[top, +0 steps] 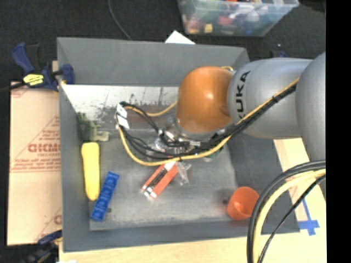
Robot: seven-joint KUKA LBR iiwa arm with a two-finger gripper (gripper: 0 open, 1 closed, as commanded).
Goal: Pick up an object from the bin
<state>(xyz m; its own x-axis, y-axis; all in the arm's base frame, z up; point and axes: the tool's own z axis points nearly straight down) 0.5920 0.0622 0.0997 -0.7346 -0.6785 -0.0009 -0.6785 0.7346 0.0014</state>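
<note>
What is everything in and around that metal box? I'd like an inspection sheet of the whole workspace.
Surface: grey metal bin, floor scuffed.
Job's things: orange-and-white oblong thing mid-bin; yellow corn-like piece and blue studded brick at left; orange cup front right.
Clutter: small dark greenish thing back left.
Grippers: gripper low over the oblong thing's upper end; contact unclear.
Cables: yellow and black cables loop off the wrist.
Surroundings: clear tub of colourful toys behind the bin.
</note>
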